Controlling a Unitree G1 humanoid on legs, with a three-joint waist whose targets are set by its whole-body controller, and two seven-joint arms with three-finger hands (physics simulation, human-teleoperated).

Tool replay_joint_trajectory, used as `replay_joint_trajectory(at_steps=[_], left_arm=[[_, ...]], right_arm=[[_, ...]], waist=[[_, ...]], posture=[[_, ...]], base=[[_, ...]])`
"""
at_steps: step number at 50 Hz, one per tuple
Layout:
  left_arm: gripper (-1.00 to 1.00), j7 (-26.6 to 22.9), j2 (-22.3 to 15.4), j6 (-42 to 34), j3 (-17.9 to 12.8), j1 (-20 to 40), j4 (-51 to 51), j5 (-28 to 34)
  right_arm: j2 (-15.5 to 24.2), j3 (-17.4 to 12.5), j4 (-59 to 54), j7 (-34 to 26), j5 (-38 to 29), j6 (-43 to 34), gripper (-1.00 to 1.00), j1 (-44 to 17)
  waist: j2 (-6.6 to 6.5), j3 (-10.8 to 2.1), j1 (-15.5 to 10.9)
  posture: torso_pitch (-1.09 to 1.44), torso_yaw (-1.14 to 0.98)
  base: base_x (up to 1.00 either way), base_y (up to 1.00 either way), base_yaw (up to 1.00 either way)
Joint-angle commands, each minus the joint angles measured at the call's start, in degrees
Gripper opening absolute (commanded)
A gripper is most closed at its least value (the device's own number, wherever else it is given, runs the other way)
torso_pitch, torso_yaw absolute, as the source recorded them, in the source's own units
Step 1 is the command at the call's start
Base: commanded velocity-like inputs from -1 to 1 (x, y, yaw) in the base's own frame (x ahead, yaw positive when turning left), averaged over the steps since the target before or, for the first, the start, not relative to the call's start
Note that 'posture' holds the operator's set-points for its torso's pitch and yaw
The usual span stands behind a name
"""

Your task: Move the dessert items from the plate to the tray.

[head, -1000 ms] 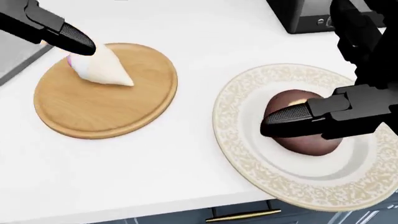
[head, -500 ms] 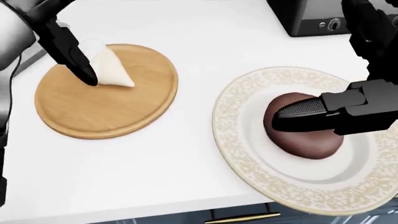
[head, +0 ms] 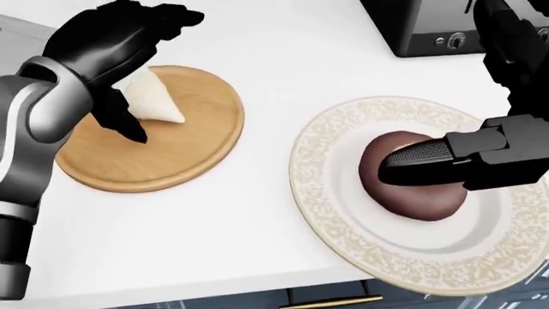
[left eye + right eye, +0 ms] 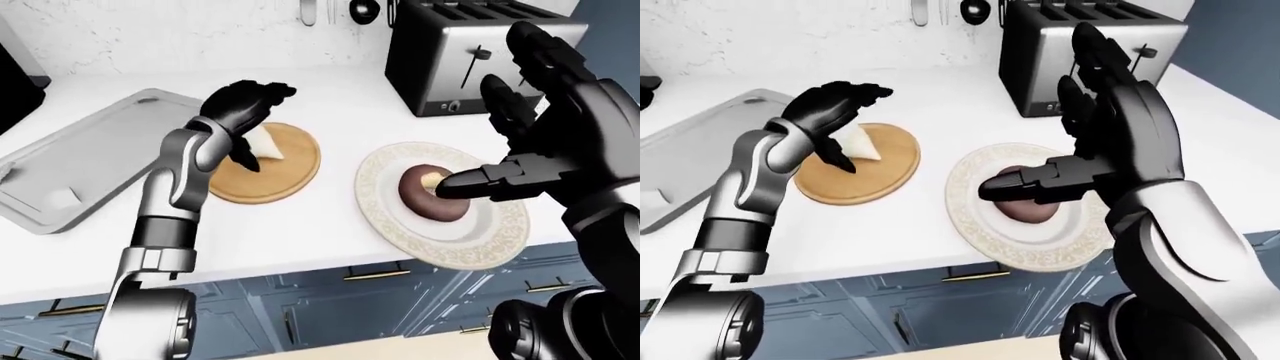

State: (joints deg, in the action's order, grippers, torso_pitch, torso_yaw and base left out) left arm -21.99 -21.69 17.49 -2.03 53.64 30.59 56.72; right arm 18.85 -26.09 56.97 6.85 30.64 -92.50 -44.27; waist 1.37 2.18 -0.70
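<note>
A dark chocolate donut [image 3: 407, 196] lies on a cream plate with a patterned rim [image 3: 330, 212], at the right of the head view. A white cone-shaped dessert [image 3: 156, 102] lies on a round wooden board [image 3: 176, 154] at the left. My left hand [image 4: 255, 120] is open and hovers over the white dessert with curled, spread fingers, the thumb pointing down at the board. My right hand [image 4: 505, 142] is open. Its thumb lies across the top of the donut and its fingers stand up near the toaster.
A grey metal tray [image 4: 95, 154] lies at the far left of the counter with a small white piece [image 4: 62, 196] on it. A black toaster [image 4: 465, 52] stands above the plate. The counter edge runs just below the plate, over blue drawers.
My left hand has come down towards the white dessert and now arches over it, the forearm coming into the head view. The dessert stays on the board. My right hand has hardly moved.
</note>
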Motion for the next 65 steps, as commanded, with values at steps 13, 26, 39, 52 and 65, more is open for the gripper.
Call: replay_joint_trajectory(at_steps=[13,26,39,52,65], left_arm=[[-0.11,0.15,-0.57,1.07,-1.13,0.83,-1.26,2.10],[-0.69,2.83,-0.77,3.66,-1.00,1.06,-2.32,4.12],[-1.00,-5.51,-1.21,0.40,-3.01,2.39,-15.61,-1.12],[-1.00,-7.11,-0.87,-1.10,-2.91,2.15,-19.83,-2.64],[-1.00,-6.46,-1.36,0.23,-3.03,1.11,-19.31,-1.96]], right_arm=[[-0.23,-1.14,1.01,-2.90,-3.13,0.00,1.00,-1.04],[0.39,-1.92,0.74,-2.66,-2.35,0.01,1.00,-1.62],[27.20,-3.43,-15.96,23.51,44.35,0.03,1.00,-10.55],[45.54,12.25,-18.06,25.49,58.14,6.79,1.00,-12.32],[42.04,24.27,-16.07,4.88,28.96,0.01,1.00,-18.59]], waist=[[-0.28,-1.56,0.10],[0.01,-1.90,0.09],[0.79,-1.51,-0.27],[2.27,-0.18,-0.44],[1.69,-0.20,-0.52]], posture=[[0.00,0.00],[0.00,0.00],[0.00,0.00],[0.00,0.00],[0.00,0.00]], base=[[0.00,0.00,0.00],[0.00,0.00,0.00],[0.00,0.00,0.00],[0.00,0.00,0.00],[0.00,0.00,0.00]])
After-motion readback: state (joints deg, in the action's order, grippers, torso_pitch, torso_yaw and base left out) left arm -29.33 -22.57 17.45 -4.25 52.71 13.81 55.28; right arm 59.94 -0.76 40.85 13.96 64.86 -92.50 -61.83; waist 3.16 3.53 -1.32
